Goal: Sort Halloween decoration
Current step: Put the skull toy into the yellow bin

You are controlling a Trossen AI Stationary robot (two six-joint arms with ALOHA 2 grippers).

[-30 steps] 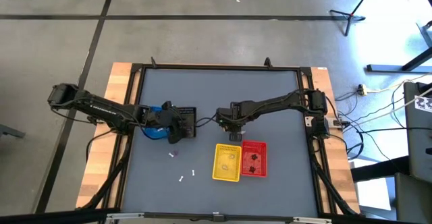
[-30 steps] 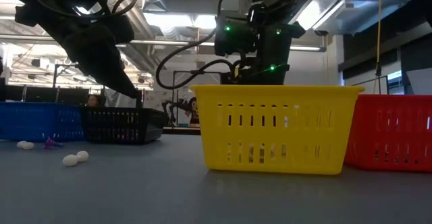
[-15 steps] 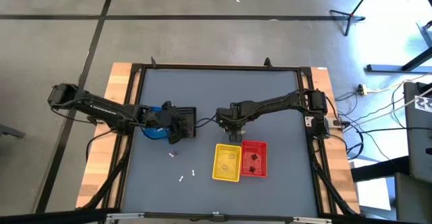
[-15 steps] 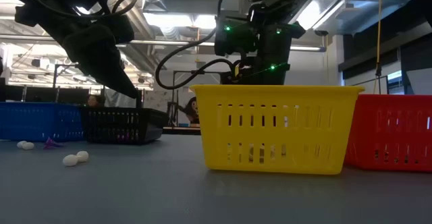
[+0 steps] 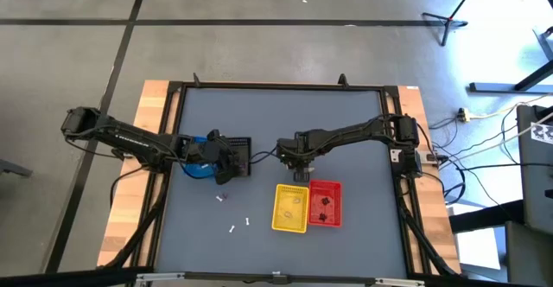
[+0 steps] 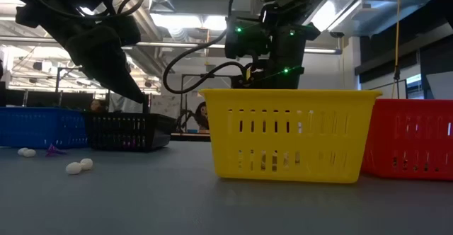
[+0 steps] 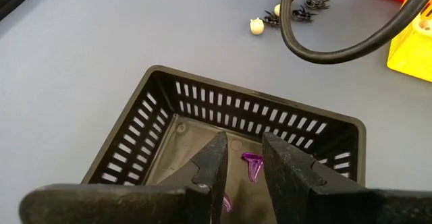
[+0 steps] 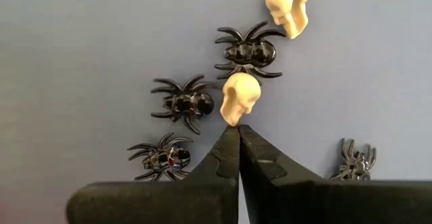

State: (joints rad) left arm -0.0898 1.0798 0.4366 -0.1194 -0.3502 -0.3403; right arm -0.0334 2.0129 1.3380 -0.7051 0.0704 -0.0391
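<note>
Right pincer (image 8: 237, 133): mine, low over the desk (image 5: 259, 114) beyond the yellow basket (image 5: 290, 207); its two tips are pressed together, and the frames do not make plain whether they nip the edge of anything.
Skull at the tips (image 8: 241, 97): a tan skull trinket lies just off my closed tips, touching or nearly so; long axis runs straight away from the pincer, jaw end toward me, crown away.
Spiders (image 8: 183, 104): black ones ring the skull, legs splayed flat; a second skull (image 8: 287, 5) lies farther off, tilted.
Step in hand: picking one tan skull from the loose cluster, as I judge it.
Next move: I must part the tips and straddle the skull across its narrow width.
Left pincer (image 7: 240, 162): part open, hanging over the black basket (image 7: 162, 116), gripping nothing; purple trinkets (image 7: 252, 164) lie inside.
Farther pieces: white bits (image 5: 239, 226) lie loose on the desk near the yellow basket.
</note>
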